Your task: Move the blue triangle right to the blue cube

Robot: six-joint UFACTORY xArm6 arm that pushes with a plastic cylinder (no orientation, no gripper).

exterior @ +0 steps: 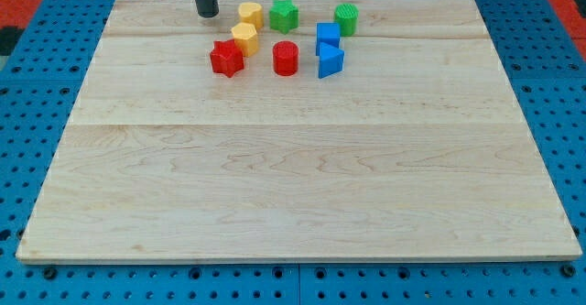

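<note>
The blue triangle [330, 61] lies near the view's top, touching the lower edge of the blue cube [328, 36] just above it. My tip [208, 15] stands on the board at the top, well to the left of both blue blocks and just left of the yellow heart-shaped block.
A yellow hexagonal block [244, 38], a red star-like block [226, 58] and a red cylinder [286, 58] lie left of the blue triangle. A green star block [284, 16] and a green cylinder [346, 18] lie at the top. The wooden board [293, 177] sits on a blue perforated table.
</note>
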